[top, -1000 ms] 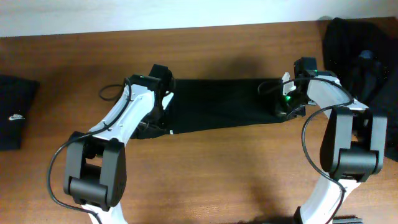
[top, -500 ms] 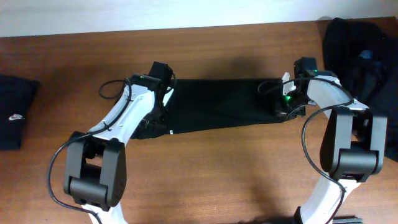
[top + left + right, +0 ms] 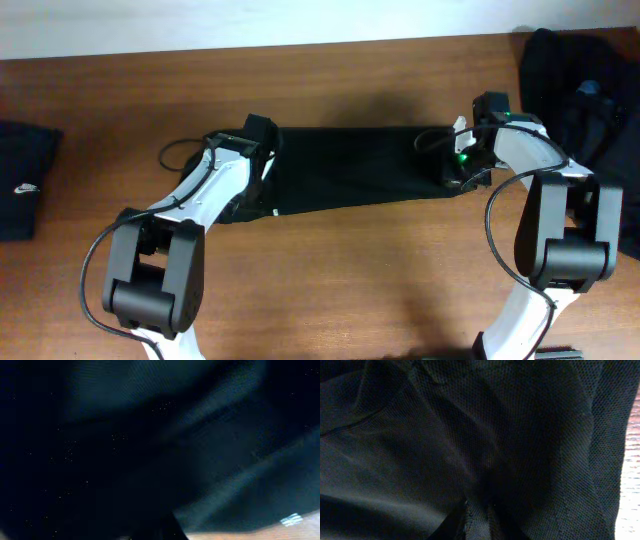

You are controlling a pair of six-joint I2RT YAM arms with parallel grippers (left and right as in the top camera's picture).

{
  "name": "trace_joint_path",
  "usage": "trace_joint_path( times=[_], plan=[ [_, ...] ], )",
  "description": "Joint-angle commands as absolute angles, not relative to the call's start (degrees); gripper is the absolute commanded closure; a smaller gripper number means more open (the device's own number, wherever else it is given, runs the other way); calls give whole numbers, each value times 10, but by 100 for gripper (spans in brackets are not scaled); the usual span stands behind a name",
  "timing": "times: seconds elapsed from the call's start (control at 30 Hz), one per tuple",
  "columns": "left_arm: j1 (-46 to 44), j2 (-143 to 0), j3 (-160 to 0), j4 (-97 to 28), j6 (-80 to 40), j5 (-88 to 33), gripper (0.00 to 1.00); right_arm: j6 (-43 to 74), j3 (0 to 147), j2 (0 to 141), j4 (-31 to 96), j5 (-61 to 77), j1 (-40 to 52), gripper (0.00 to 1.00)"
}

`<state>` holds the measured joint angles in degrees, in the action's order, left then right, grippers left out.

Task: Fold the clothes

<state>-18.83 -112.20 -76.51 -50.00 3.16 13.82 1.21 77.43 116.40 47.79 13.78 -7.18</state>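
A black garment [image 3: 360, 165] lies as a long flat band across the middle of the table. My left gripper [image 3: 263, 140] is on its left end; the left wrist view is filled with dark blurred fabric [image 3: 150, 435] and a small white tag [image 3: 291, 520], and the fingers do not show clearly. My right gripper [image 3: 468, 155] is on the right end. In the right wrist view its fingers [image 3: 477, 520] are partly open on a pinched fold of the black mesh fabric [image 3: 495, 435].
A heap of black clothes [image 3: 580, 90] lies at the back right corner. A folded black garment with a small white logo [image 3: 20, 180] lies at the left edge. The brown wooden table [image 3: 350, 280] spreads in front of the band.
My left gripper has moved a little toward the front along the garment's left end. The right gripper and the garment's right end have not moved.
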Motion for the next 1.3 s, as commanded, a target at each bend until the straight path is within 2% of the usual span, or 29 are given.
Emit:
trace_joint_path(
  times=[0.0, 0.17, 0.47, 0.6, 0.73, 0.9, 1.07, 1.27],
  plan=[
    [-185, -1125, -795, -497, 26, 184, 99, 9, 752, 1188, 480, 98, -71, 80],
    [-185, -1125, -850, -484, 26, 185, 100, 9, 752, 1188, 480, 98, -71, 80],
    [-168, -1125, -865, -375, 27, 183, 94, 8, 752, 1188, 487, 98, -71, 80],
    [-168, -1121, -900, -455, 26, 182, 100, 9, 752, 1188, 488, 98, -71, 80],
    [-180, -1093, -944, -559, 26, 168, 100, 8, 752, 1188, 486, 98, -71, 80],
    [-201, -1072, -946, -604, 33, 91, 100, 9, 752, 1188, 483, 98, -71, 80],
    [-220, -1080, -885, -602, 44, 88, 100, 9, 752, 1188, 483, 98, -71, 80],
    [-224, -1080, -796, -526, 43, 88, 100, 9, 752, 1188, 482, 98, -71, 80]
  ],
)
